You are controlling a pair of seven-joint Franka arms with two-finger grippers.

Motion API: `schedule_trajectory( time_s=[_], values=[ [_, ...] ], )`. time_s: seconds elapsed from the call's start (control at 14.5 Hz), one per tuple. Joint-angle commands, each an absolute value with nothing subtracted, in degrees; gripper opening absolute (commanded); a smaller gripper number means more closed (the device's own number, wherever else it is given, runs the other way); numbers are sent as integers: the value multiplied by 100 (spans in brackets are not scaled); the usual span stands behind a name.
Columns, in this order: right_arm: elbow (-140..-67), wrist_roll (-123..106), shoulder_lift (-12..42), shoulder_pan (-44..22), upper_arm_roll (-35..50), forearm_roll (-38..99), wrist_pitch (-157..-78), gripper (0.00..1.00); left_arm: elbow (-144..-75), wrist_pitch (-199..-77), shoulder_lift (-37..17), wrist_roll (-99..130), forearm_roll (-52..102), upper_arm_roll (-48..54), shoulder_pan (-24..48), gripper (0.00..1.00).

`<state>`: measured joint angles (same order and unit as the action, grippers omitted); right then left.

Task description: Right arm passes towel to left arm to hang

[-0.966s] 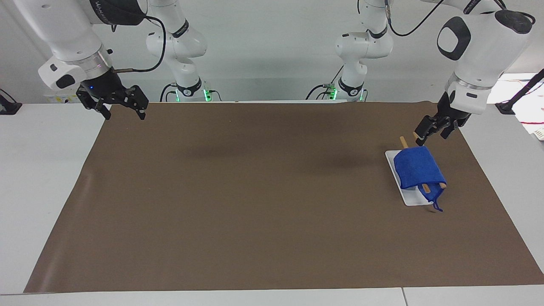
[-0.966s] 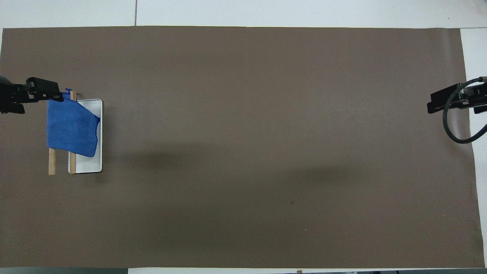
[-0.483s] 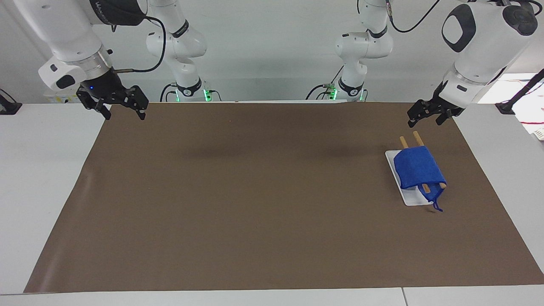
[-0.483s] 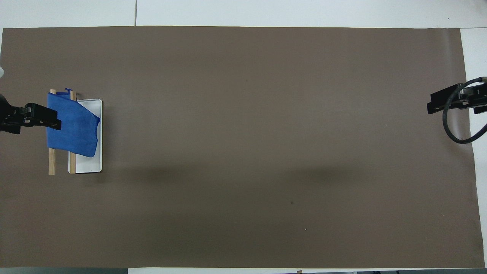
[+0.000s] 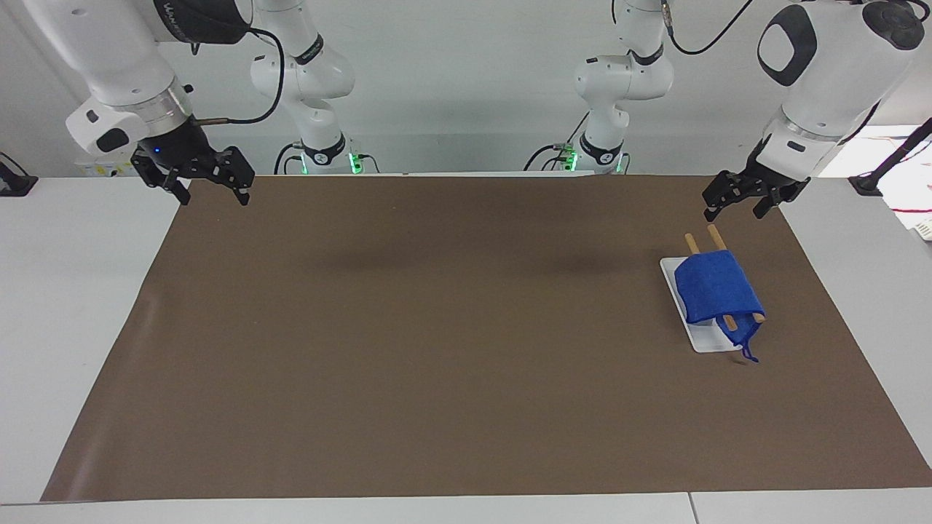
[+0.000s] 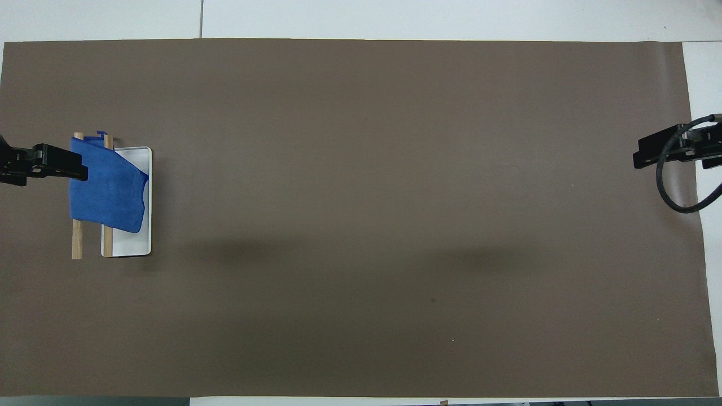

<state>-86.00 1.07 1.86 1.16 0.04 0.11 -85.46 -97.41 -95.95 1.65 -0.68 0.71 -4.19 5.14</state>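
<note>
Towel (image 5: 716, 284) is draped over the two wooden rails (image 5: 715, 236) of a small rack standing on a white tray (image 5: 705, 340) at the left arm's end of the brown mat (image 5: 437, 327), so the hanging step looks complete. Left gripper (image 5: 741, 201) hangs in the air, empty and spread wide, high above the rack, clear of the cloth. Right gripper (image 5: 211, 187), also wide and empty, waits over the mat at its own end; the next move probably calls only for parking the left arm.
</note>
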Motion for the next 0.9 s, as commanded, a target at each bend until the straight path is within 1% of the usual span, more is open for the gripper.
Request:
schedule_trajectory(
  time_s=[0.0,0.21,0.41,0.83],
  values=[
    [-8789,185,35,176,44,44,-8622,100,-9721,-9729,149,-490,-53,-448,589,100],
    [-8789,193,35,193,26,35,-8683,100,-9729,-9686,158,-738,-70,-439,659,100],
    [-8806,158,44,132,26,-61,-8938,100,-9765,-9642,176,-668,-62,-439,659,100],
    [-8745,62,70,114,26,-228,-8869,100,-9800,-9624,211,-281,-53,-431,659,100]
  ],
)
